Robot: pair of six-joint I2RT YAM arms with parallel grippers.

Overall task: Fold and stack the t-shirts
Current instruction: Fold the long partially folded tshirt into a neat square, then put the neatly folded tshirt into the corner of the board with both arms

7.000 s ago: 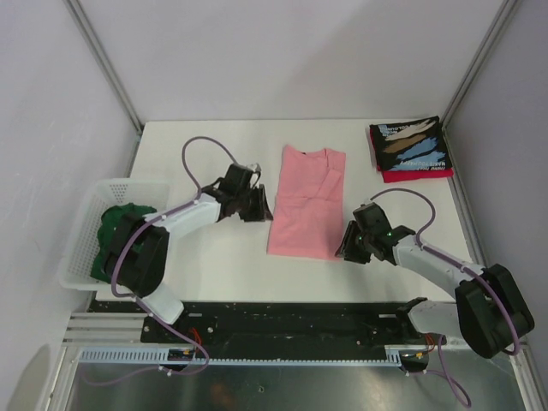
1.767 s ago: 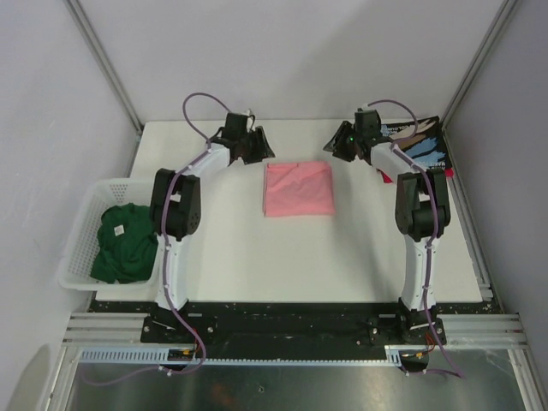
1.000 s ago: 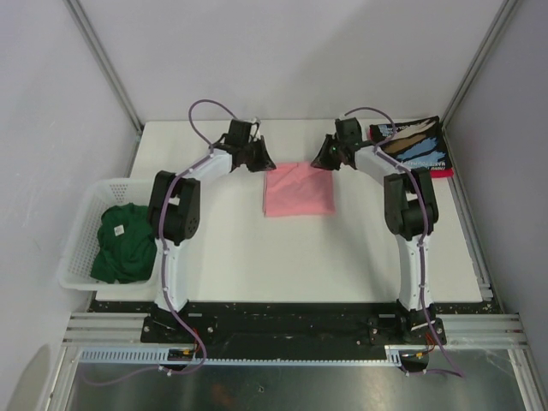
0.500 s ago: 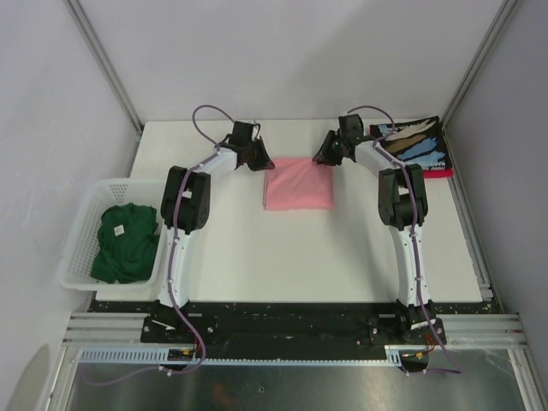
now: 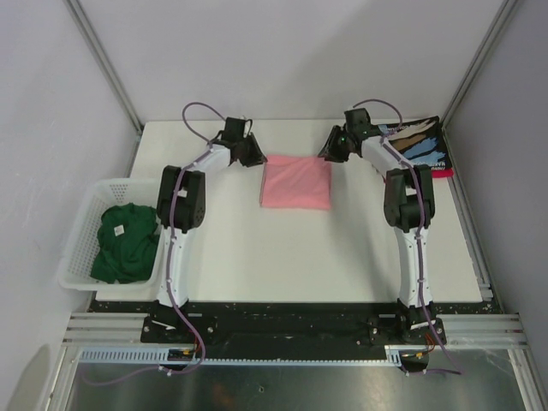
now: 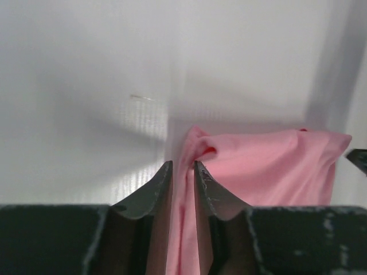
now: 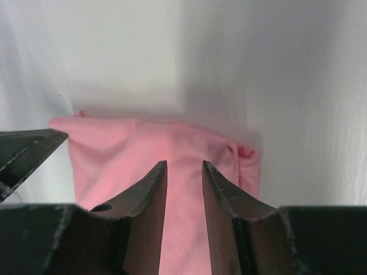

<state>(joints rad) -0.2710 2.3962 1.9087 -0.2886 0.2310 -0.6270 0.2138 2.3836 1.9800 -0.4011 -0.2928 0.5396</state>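
The pink t-shirt (image 5: 296, 182) lies folded into a small rectangle at the table's far middle. My left gripper (image 5: 255, 157) sits at its far left corner and my right gripper (image 5: 329, 154) at its far right corner. In the left wrist view the left gripper (image 6: 183, 164) has its jaws narrowly parted, with a raised fold of the pink t-shirt (image 6: 269, 166) running between them. The right gripper (image 7: 184, 163) stands open over flat pink t-shirt cloth (image 7: 114, 154). The black printed t-shirt (image 5: 413, 144) rests folded on the red one (image 5: 419, 175). A green t-shirt (image 5: 124, 242) lies crumpled.
The green t-shirt fills a white slatted basket (image 5: 79, 229) off the table's left edge. The black-and-red stack sits in the far right corner by the metal frame post (image 5: 479, 64). The back wall stands close behind both grippers.
The pink t-shirt has been folded into a small rectangle. Both grippers have moved to its far corners.
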